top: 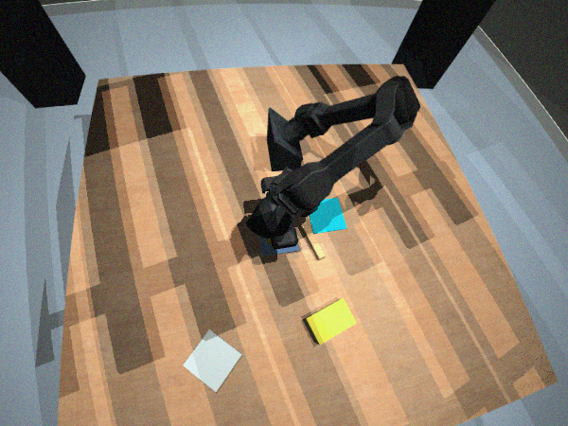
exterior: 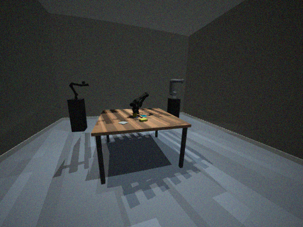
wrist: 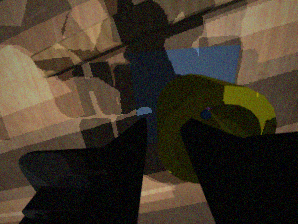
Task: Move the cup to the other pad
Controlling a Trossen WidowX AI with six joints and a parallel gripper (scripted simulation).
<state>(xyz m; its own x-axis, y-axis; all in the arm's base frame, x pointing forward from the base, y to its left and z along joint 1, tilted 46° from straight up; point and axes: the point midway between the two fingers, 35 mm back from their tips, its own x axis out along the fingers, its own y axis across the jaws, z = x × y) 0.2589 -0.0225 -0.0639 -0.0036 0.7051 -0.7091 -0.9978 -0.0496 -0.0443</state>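
Note:
The yellow cup (wrist: pixel 172 145) (exterior: pixel 135 115) stands upright at the blue pad (wrist: pixel 207 64) (top: pixel 290 249). In the top view the arm hides nearly all of it. A blue marble (wrist: pixel 205 114) shows inside the cup; the others are hard to make out in shadow. My gripper (wrist: pixel 162 121) (exterior: pixel 135 112) is low at the cup, its fingers partly open. In the wrist view the right finger reaches over the cup's mouth and the left is outside the wall, with a gap showing beside it. The cyan pad (top: pixel 328 216) (exterior: pixel 143 116) is bare, to the right of the blue pad in the top view.
A thin wooden stick (top: pixel 319 251) lies between the two pads. A yellow block (top: pixel 331 321) (exterior: pixel 143 120) and a white tile (top: pixel 213 361) (exterior: pixel 122 122) lie farther off, toward the bottom of the top view. Striped shadows cross the table.

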